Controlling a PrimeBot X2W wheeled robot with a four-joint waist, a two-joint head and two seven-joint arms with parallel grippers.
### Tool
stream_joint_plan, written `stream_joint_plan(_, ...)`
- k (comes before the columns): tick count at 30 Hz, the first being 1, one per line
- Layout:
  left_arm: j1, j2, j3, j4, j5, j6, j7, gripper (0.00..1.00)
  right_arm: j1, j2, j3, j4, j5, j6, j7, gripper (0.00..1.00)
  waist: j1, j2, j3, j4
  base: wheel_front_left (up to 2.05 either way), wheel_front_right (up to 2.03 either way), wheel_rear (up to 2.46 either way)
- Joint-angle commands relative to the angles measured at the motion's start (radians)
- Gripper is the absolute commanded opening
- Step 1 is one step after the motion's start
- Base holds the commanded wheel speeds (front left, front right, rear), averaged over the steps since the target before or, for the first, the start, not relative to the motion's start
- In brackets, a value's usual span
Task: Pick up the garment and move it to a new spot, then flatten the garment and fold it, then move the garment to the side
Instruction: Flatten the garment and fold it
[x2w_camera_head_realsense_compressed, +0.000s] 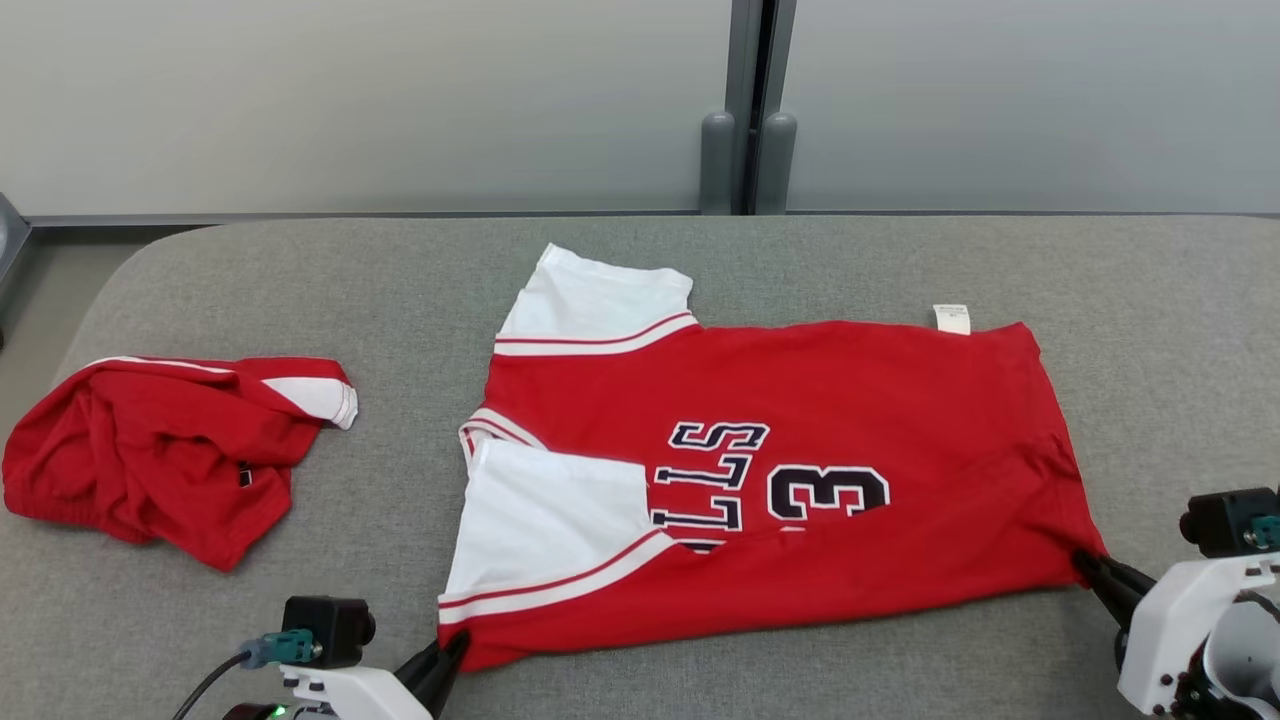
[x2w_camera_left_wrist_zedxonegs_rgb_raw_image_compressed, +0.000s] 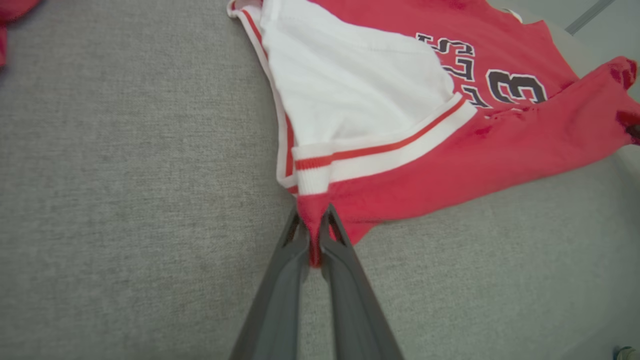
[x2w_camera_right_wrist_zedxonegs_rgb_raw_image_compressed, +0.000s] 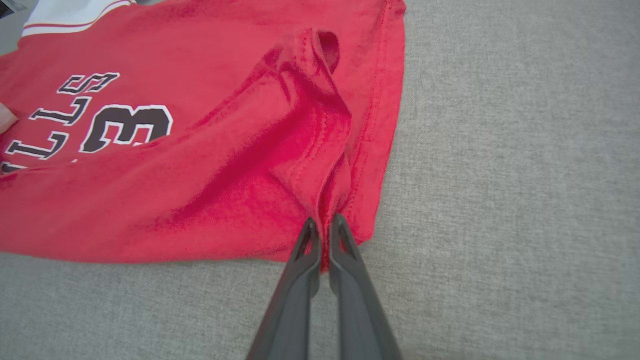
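Left tool (x2w_camera_head_realsense_compressed: 455, 645) and right tool (x2w_camera_head_realsense_compressed: 1085, 562), each pinching a red jersey (x2w_camera_head_realsense_compressed: 850, 400) corner at its tips, should lift together, edge taut between them.

Head camera looks down across the whole table (x2w_camera_head_realsense_compressed: 640, 260), and both wrist cameras sit close at opposite ends of the red shirt (x2w_camera_head_realsense_compressed: 850, 400), sharing its lettering (x2w_camera_head_realsense_compressed: 770, 480).
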Motion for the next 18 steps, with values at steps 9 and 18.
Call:
stream_joint_plan(9, 0.103, 0.121, -0.012, -0.158, -0.022, 0.074, 0.048, 0.00, 0.189, -0.064, -0.089, -0.121, 0.049, 0.000, 0.069, 0.00, 0.0000, -0.0001, -0.049, -0.008, 0.00, 0.00, 0.00)
stream_joint_plan(18, 0.155, 0.148, -0.025, -0.235, -0.044, 0.107, 0.071, 0.00, 0.359, -0.028, -0.199, -0.246, 0.053, 0.000, 0.162, 0.04, 0.0000, -0.0001, -0.050, -0.020, 0.00, 0.00, 0.00)
